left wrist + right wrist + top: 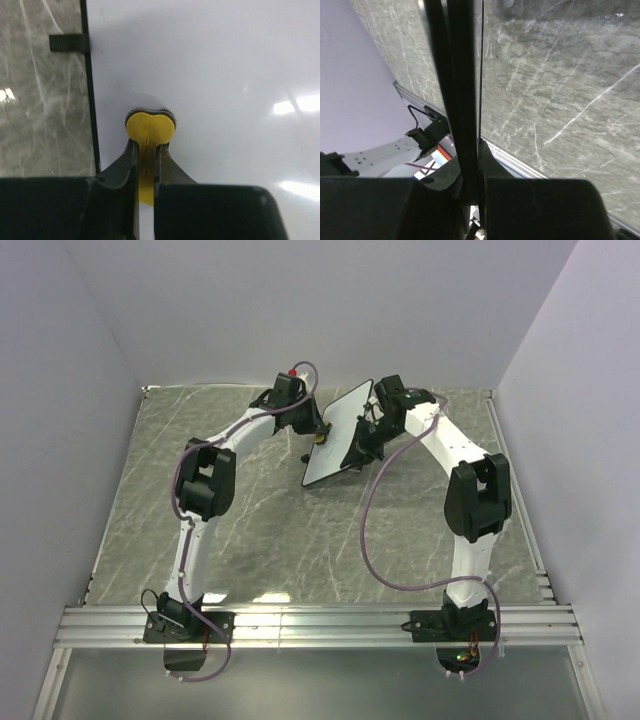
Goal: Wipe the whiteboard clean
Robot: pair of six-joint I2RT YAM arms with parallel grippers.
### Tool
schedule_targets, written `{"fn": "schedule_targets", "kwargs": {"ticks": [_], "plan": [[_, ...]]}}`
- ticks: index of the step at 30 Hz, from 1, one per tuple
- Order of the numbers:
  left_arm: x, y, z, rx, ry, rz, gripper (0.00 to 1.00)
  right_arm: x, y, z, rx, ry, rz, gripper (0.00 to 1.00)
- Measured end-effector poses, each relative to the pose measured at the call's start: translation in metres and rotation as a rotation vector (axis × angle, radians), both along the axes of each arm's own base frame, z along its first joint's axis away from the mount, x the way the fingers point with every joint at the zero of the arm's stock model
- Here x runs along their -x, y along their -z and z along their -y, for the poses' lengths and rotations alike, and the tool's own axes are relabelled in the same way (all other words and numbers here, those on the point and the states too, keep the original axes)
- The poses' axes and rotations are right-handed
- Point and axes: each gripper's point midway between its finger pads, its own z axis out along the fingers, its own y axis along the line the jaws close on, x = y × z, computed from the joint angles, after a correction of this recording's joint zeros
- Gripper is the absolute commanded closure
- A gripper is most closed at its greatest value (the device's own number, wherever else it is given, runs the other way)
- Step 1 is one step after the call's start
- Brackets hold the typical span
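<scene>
The whiteboard (338,432), white with a thin black frame, is held tilted above the table's far middle. My right gripper (362,440) is shut on its right edge; in the right wrist view the board's dark edge (461,90) runs between the jaws of the gripper (471,155). My left gripper (318,432) is shut on the small yellow eraser (149,128) and presses it against the board's white face (215,75) near its left frame. No scribbles show on the visible face.
The grey marbled table (260,530) lies below. An aluminium rail (320,625) runs along the near edge with both arm bases. White walls close the back and sides.
</scene>
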Motion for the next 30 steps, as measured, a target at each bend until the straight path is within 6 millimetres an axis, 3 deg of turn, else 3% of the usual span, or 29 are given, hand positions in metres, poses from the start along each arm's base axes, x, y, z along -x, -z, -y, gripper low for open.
{"fn": "schedule_targets", "kwargs": {"ticks": [16,25,30], "plan": [[0.024,-0.023,0.014,0.047,-0.012,-0.05,1.0,-0.009,0.003,-0.001,-0.025,0.015,0.002,1.0],[0.06,-0.073,0.064,0.11,0.073,0.011,1.0,-0.016,0.01,0.007,-0.073,0.031,0.007,1.0],[0.076,-0.092,0.082,0.13,0.106,0.04,1.0,-0.017,0.013,0.008,-0.086,0.023,0.021,1.0]]}}
